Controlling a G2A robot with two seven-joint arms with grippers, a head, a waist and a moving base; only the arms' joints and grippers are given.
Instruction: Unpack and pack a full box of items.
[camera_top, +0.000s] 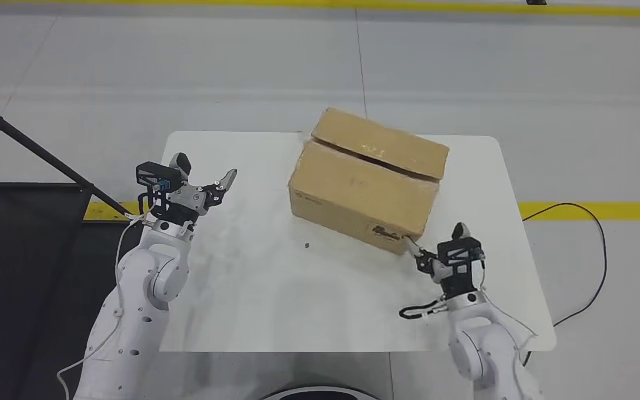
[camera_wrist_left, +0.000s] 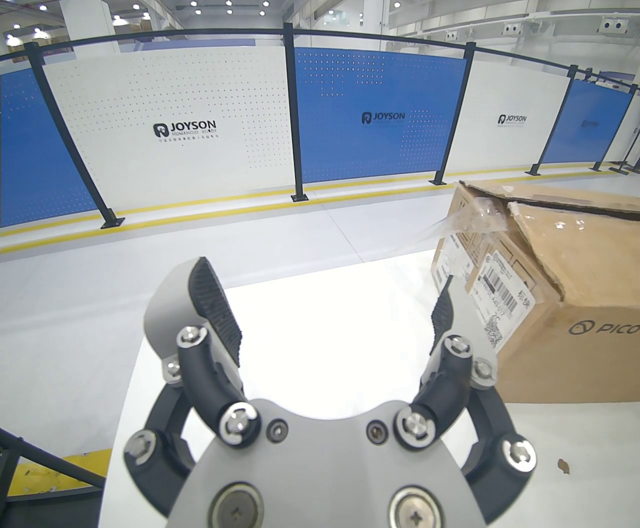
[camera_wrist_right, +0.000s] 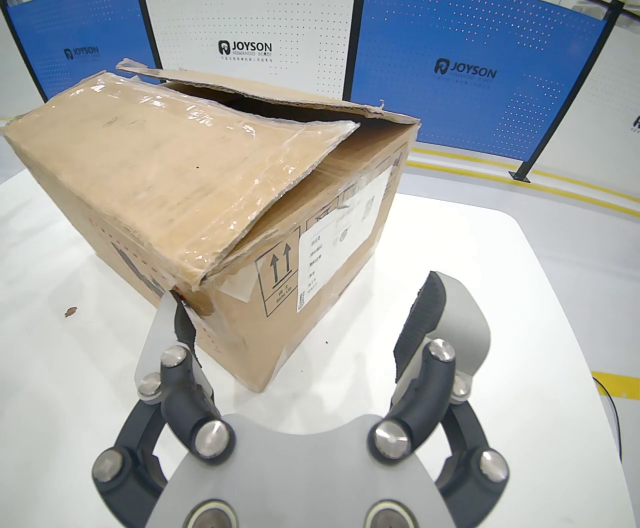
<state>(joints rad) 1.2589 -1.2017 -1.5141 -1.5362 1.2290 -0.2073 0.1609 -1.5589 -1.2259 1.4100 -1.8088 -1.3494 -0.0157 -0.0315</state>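
Observation:
A brown cardboard box (camera_top: 365, 180) stands on the white table (camera_top: 260, 300), toward its far right half. Its taped top flaps lie nearly closed, with a dark slit between them (camera_wrist_right: 240, 102); nothing inside shows. My left gripper (camera_top: 205, 184) hovers open over the table's left part, well apart from the box (camera_wrist_left: 550, 280). My right gripper (camera_top: 438, 250) is open close to the box's near right corner (camera_wrist_right: 260, 380), one fingertip (camera_wrist_right: 175, 320) right by the torn cardboard there. Neither gripper holds anything.
A small brown scrap (camera_top: 306, 243) lies on the table in front of the box. A black cable (camera_top: 580, 260) trails over the floor at the right. A dark panel (camera_top: 40, 270) stands left of the table. The table's near middle is bare.

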